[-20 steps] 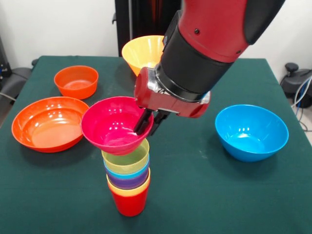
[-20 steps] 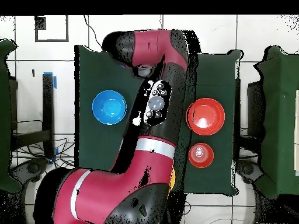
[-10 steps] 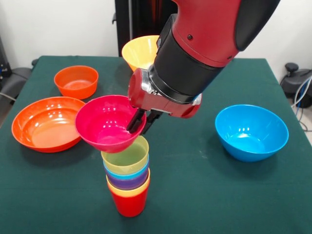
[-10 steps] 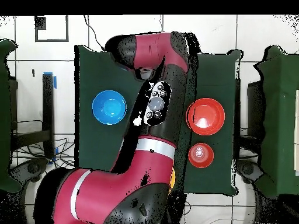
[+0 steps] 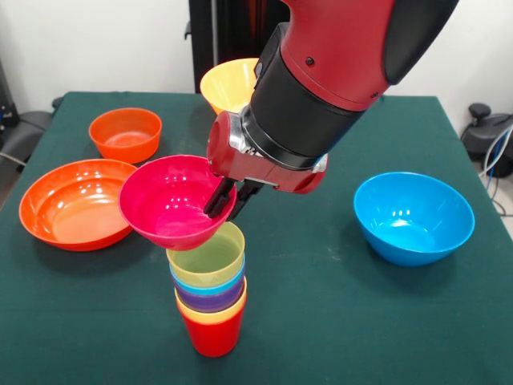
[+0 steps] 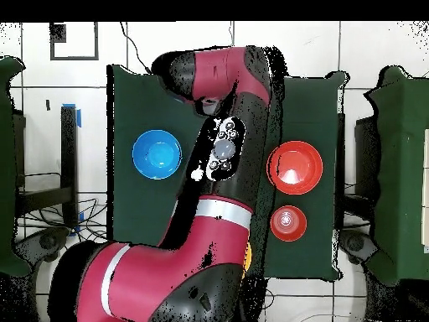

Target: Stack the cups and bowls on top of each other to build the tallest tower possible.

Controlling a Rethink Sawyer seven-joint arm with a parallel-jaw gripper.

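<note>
Drifting left and slightly up off the nested cups [image 5: 210, 297], the magenta bowl [image 5: 172, 200] is riding tilted on the end effector [image 5: 227, 199], clenched on its right rim, so it is not stacked yet.

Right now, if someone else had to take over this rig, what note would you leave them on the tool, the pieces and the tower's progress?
Tool: shut on the magenta-pink bowl, gripping its rim. The bowl is tilted and sits a little off-centre over the cup stack.
Done: five cups nested, red at the base, pale yellow on top.
Left: seat the magenta-pink bowl on the stack, then add the rest.
On the table: blue bowl, wide shallow orange bowl, small orange bowl, yellow-orange bowl partly behind the arm.
The overhead view hides the stack under the arm.
</note>
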